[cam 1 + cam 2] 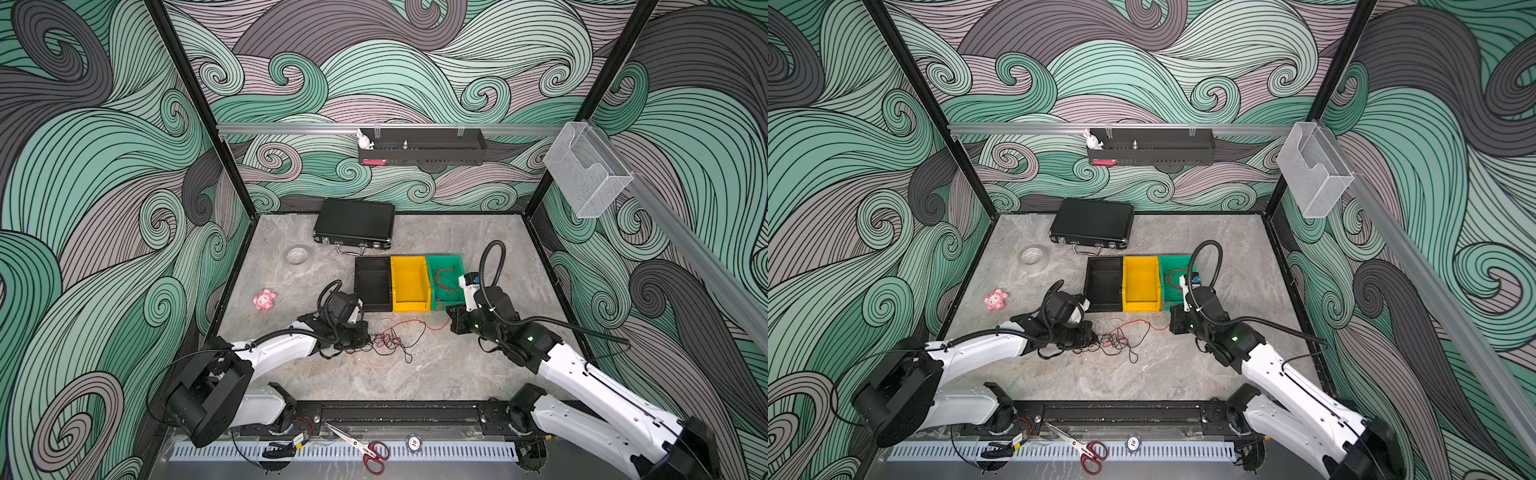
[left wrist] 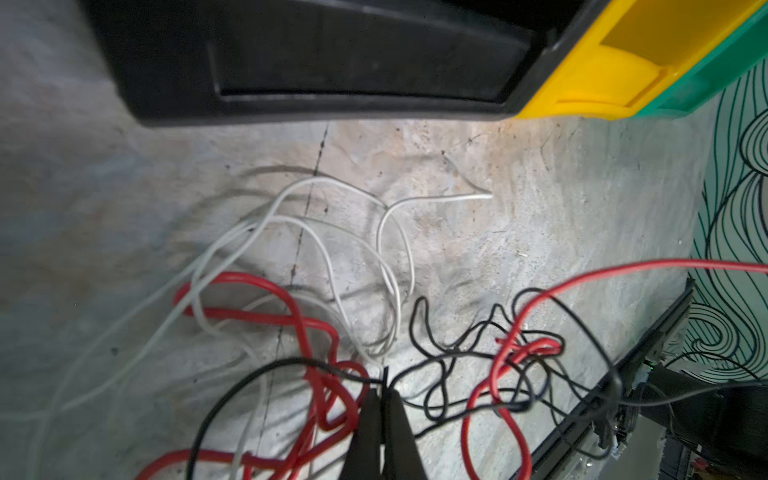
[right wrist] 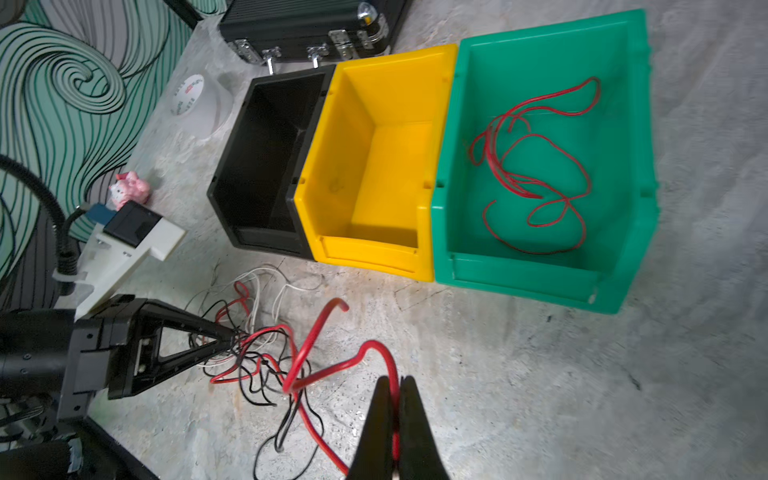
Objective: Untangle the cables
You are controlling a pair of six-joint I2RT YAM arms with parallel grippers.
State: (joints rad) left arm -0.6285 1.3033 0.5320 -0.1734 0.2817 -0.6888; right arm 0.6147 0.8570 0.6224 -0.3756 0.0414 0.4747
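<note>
Left gripper (image 2: 384, 390): clenched on a black cable (image 2: 291, 360) in the tangle (image 1: 388, 340).
Right gripper (image 3: 397, 386): pinching a thick red cable (image 3: 316, 336).
Green bin (image 3: 540, 282): holds thin red cables (image 3: 540, 183).

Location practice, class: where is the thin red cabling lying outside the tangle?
The thin red cabling lies inside the green plastic bin, rightmost in both top views, beside the yellow plastic bin.

So the cables (image 1: 1117, 338) are a red and black knot on the table (image 1: 1183, 374) just in front of the black bin (image 1: 1104, 284), with the left gripper (image 1: 1095, 337) right at its left edge. One red strand (image 1: 1156, 328) runs off to the right gripper (image 1: 1172, 324), down by the front corner of the green bin (image 1: 1177, 259), and more red wire (image 1: 1173, 279) lies inside that bin.
</note>
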